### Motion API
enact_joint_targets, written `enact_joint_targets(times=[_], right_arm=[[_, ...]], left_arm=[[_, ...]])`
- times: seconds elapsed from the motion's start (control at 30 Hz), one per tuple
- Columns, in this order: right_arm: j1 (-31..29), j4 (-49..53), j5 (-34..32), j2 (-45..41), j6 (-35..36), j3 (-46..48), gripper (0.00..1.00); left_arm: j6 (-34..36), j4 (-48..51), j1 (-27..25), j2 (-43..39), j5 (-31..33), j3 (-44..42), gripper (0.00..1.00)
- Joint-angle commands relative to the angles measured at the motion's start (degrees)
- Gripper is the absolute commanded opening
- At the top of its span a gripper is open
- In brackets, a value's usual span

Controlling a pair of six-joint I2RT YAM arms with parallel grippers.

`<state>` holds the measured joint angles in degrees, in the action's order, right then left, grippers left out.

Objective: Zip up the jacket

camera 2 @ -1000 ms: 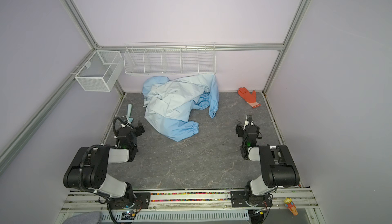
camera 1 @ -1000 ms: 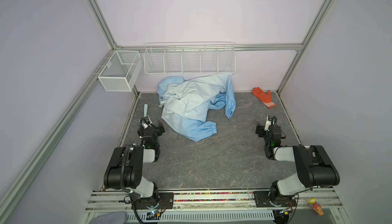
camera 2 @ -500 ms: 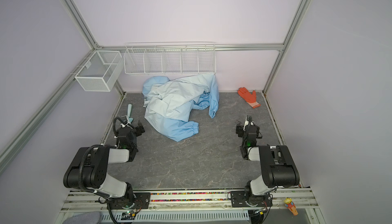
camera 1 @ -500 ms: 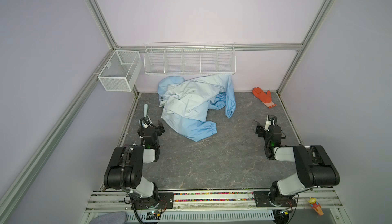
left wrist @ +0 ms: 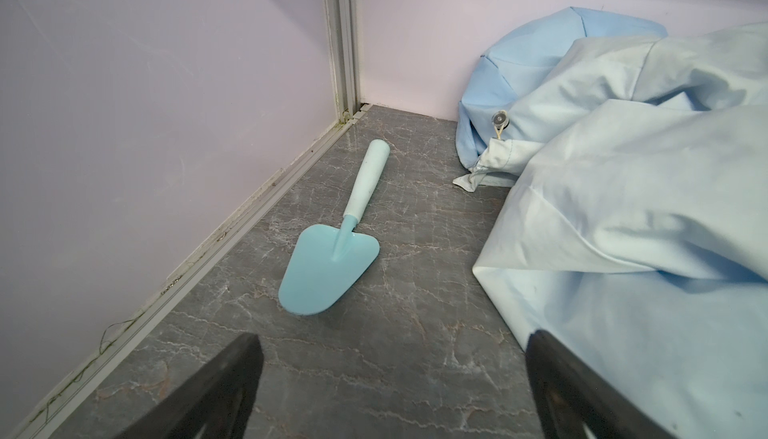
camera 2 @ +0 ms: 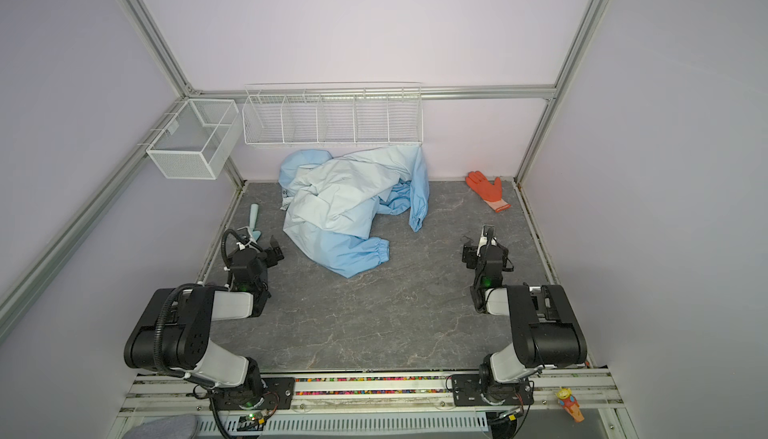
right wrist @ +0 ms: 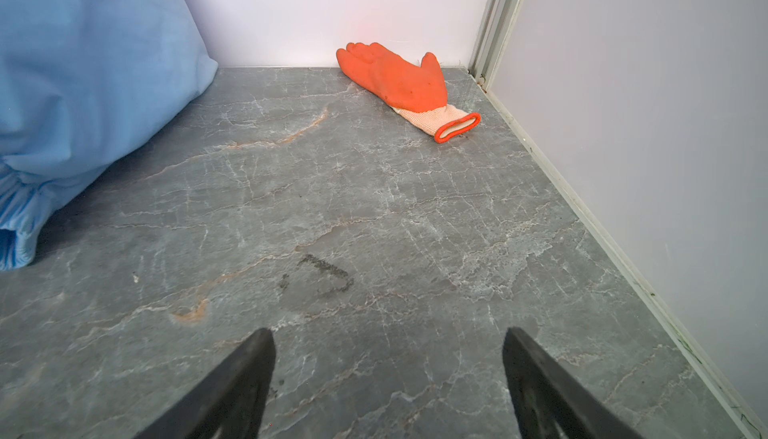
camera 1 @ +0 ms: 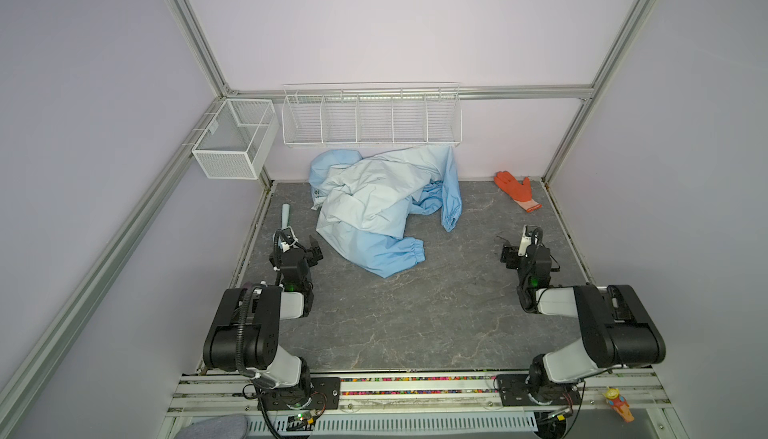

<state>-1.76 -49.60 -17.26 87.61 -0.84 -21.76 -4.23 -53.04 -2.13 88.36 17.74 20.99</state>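
Note:
The jacket [camera 1: 374,204] [camera 2: 340,204] lies crumpled in a heap at the back of the grey table, light blue fading to whitish, with one gathered cuff [camera 1: 409,252] pointing forward. The zipper line is hidden in the folds. A small round tab [left wrist: 498,119] hangs at a hem near the hood. My left gripper [camera 1: 300,241] [left wrist: 392,337] stands open and empty just left of the jacket [left wrist: 623,208], its right fingertip beside the fabric edge. Over bare table at the right, my right gripper [camera 1: 517,243] [right wrist: 388,331] is open and empty, apart from the sleeve [right wrist: 83,62].
An orange glove [camera 1: 517,191] [right wrist: 399,83] lies in the back right corner. A light-blue trowel [left wrist: 332,258] [camera 1: 286,216] lies along the left wall. A wire rack [camera 1: 370,116] and a mesh box [camera 1: 232,141] hang on the walls above the jacket.

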Motion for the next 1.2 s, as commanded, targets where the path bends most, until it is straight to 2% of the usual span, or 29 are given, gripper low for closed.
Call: enact_joint_targets(times=[0.0, 0.03, 0.1, 0.17, 0.3, 0.37, 0.47, 0.53, 0.63, 0.67, 0.77, 0.8, 0.87, 0.9, 0.97, 1.17], right_arm=[[-0.3, 1.5, 0.2, -2.8, 0.6, 0.2, 0.88], [-0.7, 0.5, -0.3, -3.6, 1.6, 0.3, 0.88], [-0.8, 13.0, -3.6, -8.7, -0.2, -4.0, 0.88], [-0.8, 21.4, -4.4, -13.6, -1.8, -7.6, 0.88], [-1.0, 30.8, 0.6, -26.2, -6.7, -11.5, 0.88], [-1.0, 41.0, 2.3, -31.2, -10.6, -17.1, 0.88], [-1.0, 61.6, 4.1, -32.1, -13.9, -29.5, 0.88], [-1.1, 72.4, 6.0, -30.5, -12.8, -36.7, 0.88], [-0.8, 77.8, 6.5, -29.3, -16.7, -38.3, 0.89], [-0.4, 77.0, 9.3, -29.8, -18.6, -36.9, 0.89], [0.7, 78.5, 17.2, -30.1, -23.9, -35.5, 0.89], [0.7, 79.4, 20.9, -29.0, -23.8, -36.0, 0.89], [-0.4, 78.9, 30.7, -26.2, -23.8, -36.1, 0.99], [-1.7, 78.6, 32.7, -24.8, -24.2, -36.1, 0.99], [-6.7, 78.8, 32.6, -21.9, -24.0, -36.6, 0.96], [-22.6, 77.6, 24.3, -14.8, -24.5, -37.5, 0.98]], left_arm=[[0.6, 5.5, 0.1, -4.7, -0.9, 1.4, 0.99], [-0.1, 11.0, 0.0, -7.4, 0.7, 3.0, 0.99], [-1.1, 18.6, 0.0, -12.2, 2.0, 5.0, 0.99], [-3.2, 22.4, -0.1, -17.5, 1.7, 5.8, 0.99], [-12.2, 35.0, -0.1, -26.5, -1.0, 11.7, 0.99], [-16.0, 44.4, -0.1, -29.6, -2.6, 17.7, 0.99], [-16.6, 58.4, -0.1, -31.3, -8.1, 27.1, 0.99], [-17.0, 65.8, -0.1, -32.2, -10.5, 31.6, 0.99], [-22.7, 73.5, 0.0, -34.4, -9.8, 34.1, 0.99], [-24.1, 75.8, 0.0, -35.0, -10.7, 34.7, 0.99], [-26.6, 78.8, 0.1, -35.0, -19.2, 34.8, 1.0], [-27.5, 78.3, 0.1, -34.6, -22.7, 34.1, 0.96], [-30.2, 75.9, 0.1, -32.7, -30.0, 31.7, 0.87], [-31.7, 74.3, 0.0, -31.7, -32.3, 30.2, 0.85], [-34.8, 70.1, -0.1, -29.2, -35.4, 26.2, 0.81], [-38.0, 61.7, -2.2, -21.7, -34.0, 19.0, 0.8]])
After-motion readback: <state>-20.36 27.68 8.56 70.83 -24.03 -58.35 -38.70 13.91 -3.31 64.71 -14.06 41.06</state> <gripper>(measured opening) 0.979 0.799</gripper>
